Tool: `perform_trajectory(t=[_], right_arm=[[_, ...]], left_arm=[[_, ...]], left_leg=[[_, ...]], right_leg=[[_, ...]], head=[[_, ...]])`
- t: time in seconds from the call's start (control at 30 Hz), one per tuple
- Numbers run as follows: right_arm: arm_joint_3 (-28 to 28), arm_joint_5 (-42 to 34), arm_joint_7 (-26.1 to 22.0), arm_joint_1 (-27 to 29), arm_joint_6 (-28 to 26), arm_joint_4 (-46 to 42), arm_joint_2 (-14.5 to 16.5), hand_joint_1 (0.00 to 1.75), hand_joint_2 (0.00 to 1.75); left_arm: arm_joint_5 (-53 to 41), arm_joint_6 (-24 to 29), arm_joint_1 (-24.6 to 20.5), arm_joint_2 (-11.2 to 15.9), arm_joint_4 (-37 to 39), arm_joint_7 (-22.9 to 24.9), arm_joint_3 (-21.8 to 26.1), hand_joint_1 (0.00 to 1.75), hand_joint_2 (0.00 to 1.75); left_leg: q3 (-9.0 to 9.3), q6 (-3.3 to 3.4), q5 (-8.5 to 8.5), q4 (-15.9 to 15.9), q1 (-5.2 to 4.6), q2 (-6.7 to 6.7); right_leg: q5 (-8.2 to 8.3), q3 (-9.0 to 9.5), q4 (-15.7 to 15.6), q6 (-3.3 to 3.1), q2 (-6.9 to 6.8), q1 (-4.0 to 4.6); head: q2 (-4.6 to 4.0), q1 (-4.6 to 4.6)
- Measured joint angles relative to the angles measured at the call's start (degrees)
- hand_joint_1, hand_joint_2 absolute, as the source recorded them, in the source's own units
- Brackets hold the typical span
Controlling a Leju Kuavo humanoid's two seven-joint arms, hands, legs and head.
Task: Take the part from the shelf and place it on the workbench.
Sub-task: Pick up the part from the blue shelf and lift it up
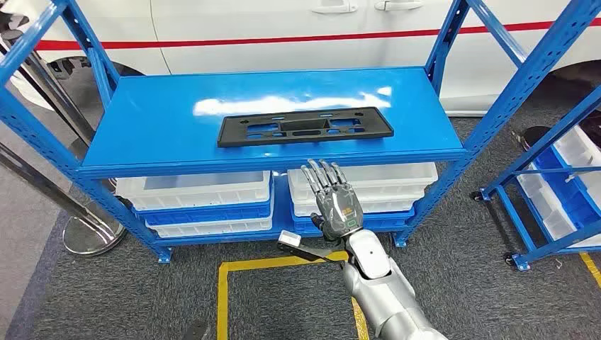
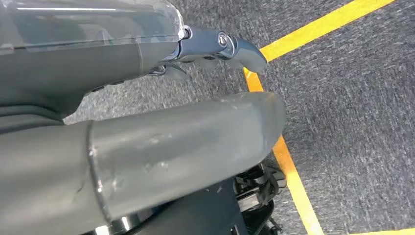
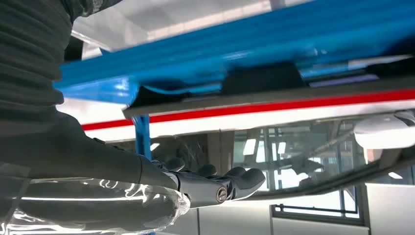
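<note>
Head view gives you the blue shelf (image 1: 142, 120) just ahead of the right hand (image 1: 333, 202), with the white car (image 1: 283, 28) behind it. Under the top board, beyond the fingertips and to either side, sit stacked white bins (image 1: 195, 191) on blue bins (image 1: 212, 211); you cannot see what they hold. The black part (image 1: 305, 127) lies flat on the top board, above and beyond the hand, untouched. Right hand spread wide, holding nothing. Your left hand (image 2: 147, 147) hangs over the carpet, probably empty; its spread is unclear.
</note>
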Motion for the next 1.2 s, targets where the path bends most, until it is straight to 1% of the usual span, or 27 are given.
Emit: perform_trajectory(t=[0.07, 0.1, 0.13, 0.17, 0.2, 0.27, 0.3, 0.33, 0.4, 0.47, 0.5, 0.53, 0.6, 0.63, 0.67, 0.7, 0.77, 0.8, 0.83, 0.87, 0.93, 1.0, 1.03, 1.07, 1.13, 1.17, 1.2], right_arm=[[0.22, -0.10, 0.14, -0.48, 0.00, 0.59, -0.07, 0.00, 1.75], [0.42, -0.20, 0.25, -0.82, 0.00, 1.14, -0.15, 0.00, 1.75], [0.58, -0.24, 0.33, -0.97, 0.00, 1.67, -0.27, 0.00, 1.75], [0.74, -0.33, 0.38, -1.04, 0.00, 2.13, -0.37, 0.00, 1.75], [0.90, -0.51, 0.41, -1.17, 0.00, 2.55, -0.45, 0.00, 1.75], [1.30, -1.11, 0.43, -1.76, 0.00, 3.26, -0.49, 0.00, 1.75], [1.51, -1.54, 0.45, -2.16, 0.00, 3.58, -0.48, 0.00, 1.75], [1.73, -2.06, 0.49, -2.53, 0.00, 3.89, -0.47, 0.00, 1.75], [2.17, -3.26, 0.57, -3.05, -0.01, 4.54, -0.45, 0.00, 1.75], [2.60, -4.65, 0.45, -3.36, -0.03, 5.14, -0.35, 0.00, 1.75], [2.82, -5.38, 0.30, -3.56, -0.04, 5.45, -0.27, 0.00, 1.75], [3.05, -6.08, 0.13, -3.76, -0.04, 5.77, -0.16, 0.00, 1.75], [3.56, -7.36, -0.25, -4.02, -0.04, 6.59, -0.04, 0.00, 1.75], [3.78, -7.87, -0.40, -4.04, -0.04, 7.03, -0.01, 0.00, 1.75], [3.97, -8.34, -0.55, -4.02, -0.04, 7.44, -0.01, 0.00, 1.75], [4.16, -8.71, -0.65, -4.01, -0.04, 7.78, -0.01, 0.00, 1.75], [4.43, -9.25, -0.85, -4.00, -0.04, 8.20, -0.01, 0.00, 1.75], [4.51, -9.52, -1.01, -4.02, -0.04, 8.32, -0.01, 0.00, 1.75], [4.55, -9.80, -1.20, -4.02, -0.04, 8.43, -0.01, 0.00, 1.75], [4.57, -10.05, -1.42, -4.00, -0.04, 8.52, -0.01, 0.00, 1.75], [4.59, -10.50, -1.69, -3.89, -0.05, 8.60, 0.00, 0.00, 1.75], [4.59, -10.85, -1.86, -3.79, -0.08, 8.45, 0.00, 0.00, 1.75], [4.59, -10.99, -1.92, -3.78, -0.08, 8.36, -0.01, 0.00, 1.75], [4.59, -11.08, -2.02, -3.70, -0.09, 8.30, -0.01, 0.00, 1.75], [4.54, -11.22, -2.33, -3.30, -0.09, 8.21, -0.03, 0.00, 1.75], [4.41, -11.26, -2.58, -2.95, -0.09, 8.02, -0.04, 0.00, 1.75], [4.19, -11.28, -2.90, -2.60, -0.09, 7.70, -0.04, 0.00, 1.75]], left_arm=[[-0.03, -0.05, -0.12, -0.03, 0.00, 0.02, -0.11, 0.00, 0.00], [-0.05, -0.08, -0.21, -0.04, 0.00, 0.04, -0.20, 0.00, 0.00], [-0.07, -0.10, -0.23, -0.06, 0.00, 0.07, -0.25, 0.00, 0.00], [-0.07, -0.11, -0.22, -0.07, 0.00, 0.11, -0.28, 0.00, 0.00], [-0.07, -0.11, -0.21, -0.09, 0.00, 0.15, -0.31, 0.00, 0.00], [-0.07, -0.15, -0.26, -0.16, 0.00, 0.17, -0.40, 0.00, 0.00], [-0.08, -0.19, -0.31, -0.21, 0.00, 0.12, -0.48, 0.00, 0.00], [-0.10, -0.23, -0.37, -0.26, 0.00, 0.06, -0.55, 0.00, 0.00], [-0.25, -0.29, -0.41, -0.31, 0.00, -0.04, -0.66, 0.00, 0.00], [-0.52, -0.28, -0.39, -0.28, -0.01, 0.00, -0.72, 0.00, 0.00], [-0.66, -0.22, -0.40, -0.26, -0.01, 0.02, -0.75, 0.00, 0.00], [-0.79, -0.14, -0.40, -0.25, -0.01, 0.03, -0.79, 0.00, 0.00], [-1.05, 0.08, -0.36, -0.23, 0.00, 0.03, -0.95, 0.00, 0.00], [-1.18, 0.17, -0.29, -0.22, 0.00, 0.03, -1.05, 0.00, 0.00], [-1.33, 0.26, -0.21, -0.21, 0.00, 0.02, -1.14, 0.00, 0.00], [-1.48, 0.34, -0.15, -0.21, 0.00, -0.02, -1.25, 0.00, 0.00], [-1.81, 0.43, -0.14, -0.17, 0.00, -0.14, -1.54, 0.00, 0.00], [-1.90, 0.45, -0.17, -0.15, 0.00, -0.20, -1.71, 0.00, 0.00], [-1.94, 0.48, -0.20, -0.13, 0.00, -0.25, -1.87, 0.00, 0.00], [-1.96, 0.50, -0.19, -0.10, 0.00, -0.27, -1.98, 0.00, 0.00], [-1.94, 0.54, -0.07, -0.04, 0.00, -0.29, -2.09, 0.00, 0.00], [-1.92, 0.56, 0.04, 0.00, 0.00, -0.31, -2.12, 0.00, 0.00], [-1.91, 0.56, 0.03, 0.00, 0.00, -0.31, -2.15, 0.00, 0.00], [-1.89, 0.56, 0.01, 0.00, 0.00, -0.32, -2.18, 0.00, 0.00], [-1.86, 0.55, 0.03, 0.01, 0.00, -0.34, -2.21, 0.00, 0.00], [-1.85, 0.54, 0.08, 0.02, 0.00, -0.37, -2.21, 0.00, 0.00], [-1.84, 0.54, 0.13, 0.03, 0.00, -0.41, -2.22, 0.00, 0.00]], left_leg=[[-0.08, 0.15, 0.02, 0.00, -0.05, 0.03], [-0.14, 0.27, 0.03, 0.01, -0.10, 0.04], [-0.16, 0.34, 0.02, 0.02, -0.17, 0.02], [-0.14, 0.37, 0.00, 0.04, -0.24, -0.02], [-0.09, 0.36, -0.03, 0.06, -0.30, -0.08], [0.08, 0.23, -0.13, 0.11, -0.41, -0.17], [0.08, 0.06, -0.22, 0.20, -0.55, -0.19], [0.01, -0.18, -0.25, 0.24, -0.65, -0.19], [-0.14, -0.77, -0.23, 0.18, -0.76, -0.18], [-0.25, -1.39, -0.65, 0.39, -0.75, -0.16], [-0.69, -1.69, -1.50, 1.53, -0.75, -0.14], [-1.67, -1.96, -2.89, 3.79, -0.69, -0.13], [-5.04, -2.45, -6.33, 11.13, -0.46, -0.12], [-6.66, -2.65, -7.35, 14.39, -0.35, -0.12], [-7.54, -2.80, -7.36, 15.98, -0.26, -0.11], [-7.30, -2.89, -6.19, 15.22, -0.16, -0.10], [-4.19, -2.87, -2.10, 8.18, 0.03, -0.04], [-2.43, -2.74, -0.71, 4.48, 0.01, -0.03], [-1.27, -2.47, -0.02, 1.95, -0.07, -0.06], [-0.76, -2.17, 0.00, 0.73, -0.18, -0.10], [-0.68, -1.43, -0.11, 0.43, -0.31, -0.22], [-0.43, -0.66, 0.06, 0.02, -0.14, -0.21], [-0.28, -0.28, 0.12, -0.17, -0.04, -0.18], [-0.16, 0.00, 0.10, -0.27, -0.02, -0.14], [-0.04, 0.32, -0.09, -0.25, -0.07, -0.11], [0.08, 0.38, -0.20, -0.23, -0.09, -0.13], [0.27, 0.38, -0.35, -0.20, -0.09, -0.18]], right_leg=[[-2.15, -2.20, 4.67, 0.12, -0.01, 0.03], [-3.75, -4.06, 8.56, 0.19, -0.02, 0.04], [-4.57, -5.53, 11.55, 0.22, -0.02, 0.06], [-4.27, -6.10, 12.52, 0.17, -0.02, 0.07], [-2.85, -5.54, 11.18, 0.01, -0.02, 0.09], [1.26, -2.12, 3.73, -0.63, -0.02, 0.26], [2.67, -0.35, -0.08, -0.97, -0.03, 0.43], [3.34, 0.74, -2.55, -1.23, -0.03, 0.61], [3.29, 1.23, -3.93, -1.55, -0.02, 0.88], [3.50, 1.38, -4.37, -2.06, -0.06, 0.56], [3.64, 1.53, -4.66, -2.36, -0.10, 0.36], [3.74, 1.68, -4.89, -2.60, -0.15, 0.18], [3.71, 1.73, -4.90, -2.87, -0.26, 0.21], [3.65, 1.73, -4.84, -2.92, -0.30, 0.23], [3.57, 1.73, -4.75, -2.94, -0.32, 0.23], [3.46, 1.76, -4.63, -2.91, -0.28, 0.22], [3.11, 1.93, -4.35, -2.64, -0.19, 0.17], [2.93, 1.93, -4.17, -2.40, -0.15, 0.27], [2.84, 1.87, -4.07, -2.13, -0.13, 0.36], [2.81, 1.79, -4.04, -1.87, -0.12, 0.47], [2.87, 1.76, -4.17, -1.34, -0.11, 0.55], [2.14, 1.52, -3.26, -0.78, -0.15, 0.42], [0.97, 0.60, -1.23, -0.51, -0.15, 0.34], [-0.62, -0.95, 1.95, -0.30, -0.16, 0.26], [-3.62, -5.20, 9.72, -0.02, -0.15, 0.23], [-3.87, -6.67, 12.00, 0.03, -0.16, 0.21], [-2.98, -7.16, 12.21, 0.00, -0.16, 0.21]], head=[[0.00, 0.01], [0.00, 0.01], [0.00, 0.01], [0.00, 0.00], [0.00, 0.00], [0.00, 0.00], [0.00, -0.01], [0.00, -0.02], [0.00, -0.02], [0.00, -0.01], [0.00, -0.03], [0.00, -0.03], [0.00, -0.03], [0.00, -0.03], [0.00, -0.03], [0.00, -0.03], [0.00, -0.04], [0.00, -0.03], [0.00, -0.03], [0.00, -0.02], [0.00, -0.02], [0.00, -0.01], [0.00, -0.01], [0.00, 0.00], [0.00, 0.00], [0.00, 0.00], [0.00, 0.00]])
